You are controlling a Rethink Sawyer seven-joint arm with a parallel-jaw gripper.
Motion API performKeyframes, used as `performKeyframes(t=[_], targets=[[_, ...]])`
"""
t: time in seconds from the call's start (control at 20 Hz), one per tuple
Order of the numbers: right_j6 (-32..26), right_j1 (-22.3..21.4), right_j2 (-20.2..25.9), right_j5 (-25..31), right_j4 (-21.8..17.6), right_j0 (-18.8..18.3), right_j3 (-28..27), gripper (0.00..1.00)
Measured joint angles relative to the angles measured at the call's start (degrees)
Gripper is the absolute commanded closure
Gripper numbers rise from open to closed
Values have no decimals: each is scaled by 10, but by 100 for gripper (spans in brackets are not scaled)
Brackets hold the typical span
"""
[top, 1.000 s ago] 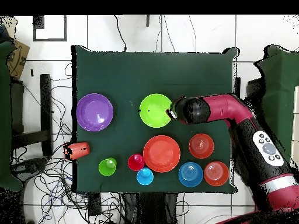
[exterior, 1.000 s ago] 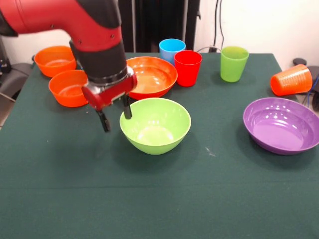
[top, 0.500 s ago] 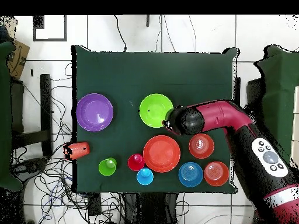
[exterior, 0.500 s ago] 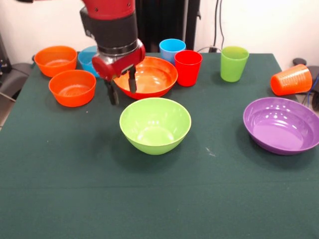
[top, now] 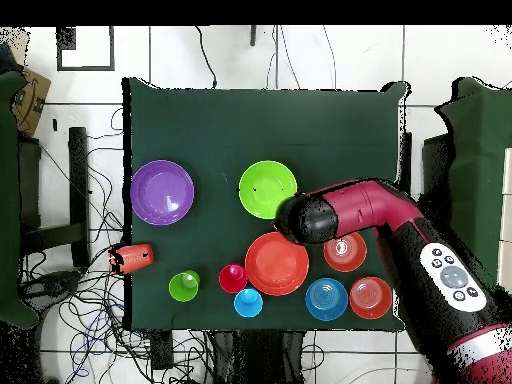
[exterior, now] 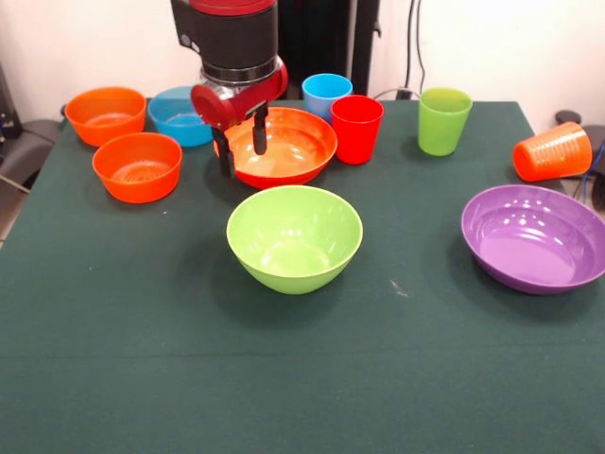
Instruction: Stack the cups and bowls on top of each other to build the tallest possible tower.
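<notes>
Lime green bowl (exterior: 294, 237), purple bowl (exterior: 533, 237), orange-red bowl (exterior: 288, 146) (all glossy), dark green table (exterior: 284, 378).

Gripper (exterior: 241, 151) hangs over the back-left rim of the lime green bowl, jaws parted and empty.

Nothing is stacked: every piece stands alone on the green bench (exterior: 142, 331). The lime green bowl (exterior: 294, 236) sits mid-bench, just in front of the orange-red bowl. The purple bowl (exterior: 534, 238) is at the right. Two small orange bowls sit at the left, one nearer (exterior: 138, 166) and one farther back (exterior: 105, 114), with the blue bowl (exterior: 178, 116) between the far one and the arm. The light blue cup (exterior: 326, 95), red cup (exterior: 356, 129) and lime green cup (exterior: 443, 120) stand upright; the orange cup (exterior: 553, 151) lies on its side at the right edge.
</notes>
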Motion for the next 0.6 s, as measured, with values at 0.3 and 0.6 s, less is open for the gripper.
performKeyframes(t=[0.3, 0.6], targets=[[0, -3, -14, 0, 0, 14, 2, 0], [0, -2, -37, 0, -1, 30, 2, 0]])
